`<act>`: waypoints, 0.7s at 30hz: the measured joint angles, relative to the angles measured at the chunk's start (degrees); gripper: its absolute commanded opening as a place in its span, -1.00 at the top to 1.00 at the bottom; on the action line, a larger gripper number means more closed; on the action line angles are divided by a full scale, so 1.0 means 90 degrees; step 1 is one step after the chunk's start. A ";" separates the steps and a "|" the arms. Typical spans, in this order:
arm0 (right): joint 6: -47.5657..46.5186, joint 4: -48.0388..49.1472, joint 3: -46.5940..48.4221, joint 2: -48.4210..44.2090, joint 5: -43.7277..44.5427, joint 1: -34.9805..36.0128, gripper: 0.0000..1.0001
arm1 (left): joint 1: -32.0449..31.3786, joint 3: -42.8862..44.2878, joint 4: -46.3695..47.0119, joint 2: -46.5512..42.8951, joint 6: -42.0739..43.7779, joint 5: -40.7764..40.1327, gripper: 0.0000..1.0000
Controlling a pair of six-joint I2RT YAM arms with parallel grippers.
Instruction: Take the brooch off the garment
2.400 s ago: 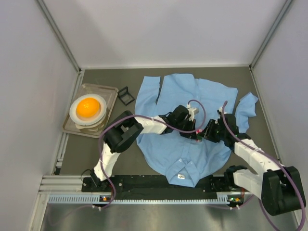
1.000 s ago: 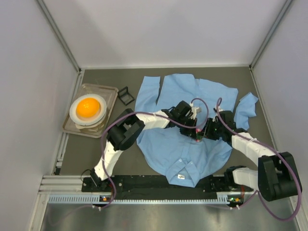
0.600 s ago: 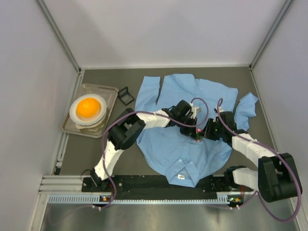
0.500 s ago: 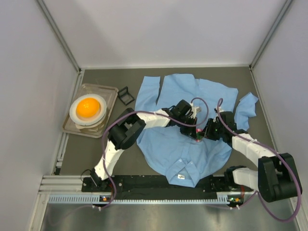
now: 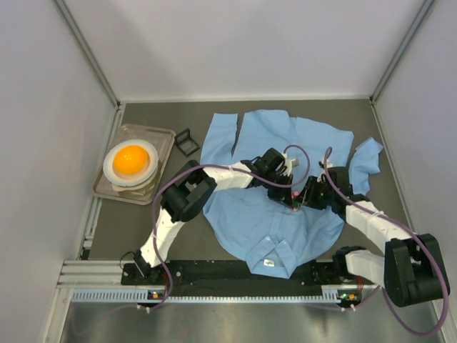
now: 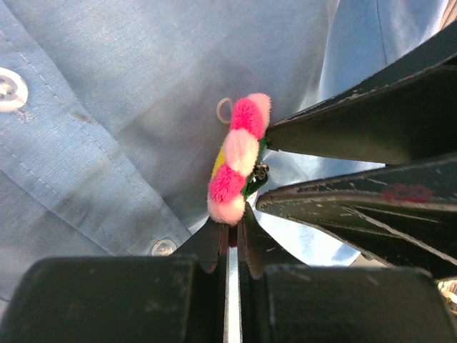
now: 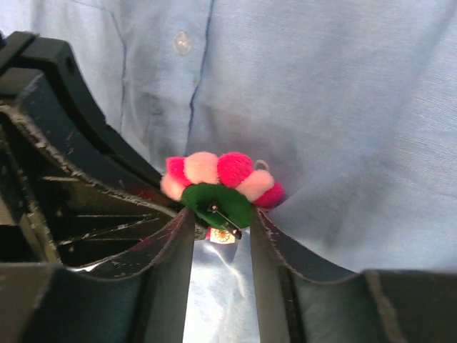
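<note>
Table (image 5: 136, 236): dark grey, walled on three sides.
Garment (image 5: 250, 221): a light blue shirt spread flat from the table's middle toward its right edge, with the collar at the near edge.
Left arm (image 5: 184, 199): elbow bent beside the shirt's left side, forearm reaching right across the shirt front.
Right arm (image 5: 371, 225): rises from the near right corner with the forearm angled left, so both wrists meet over the shirt.
Left claw (image 6: 230, 232): fingers pressed together, tips touching the lowest petal of the brooch (image 6: 235, 161).
Right claw (image 7: 221, 218): jaws partway apart, with a fingertip at each edge of the green backing (image 7: 214, 201). I cannot tell whether they pinch it.
Brooch: on the shirt front, right of the table's middle, standing on edge. Its petal row lies in line with the left claw's fingers. The green back faces the right claw and the yellow centre is turned away from it.
</note>
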 measured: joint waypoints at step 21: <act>0.0325 -0.1073 0.0432 -0.1311 -0.0078 0.0000 -0.03 | -0.0177 -0.0002 0.0255 0.0002 -0.0012 0.0041 0.55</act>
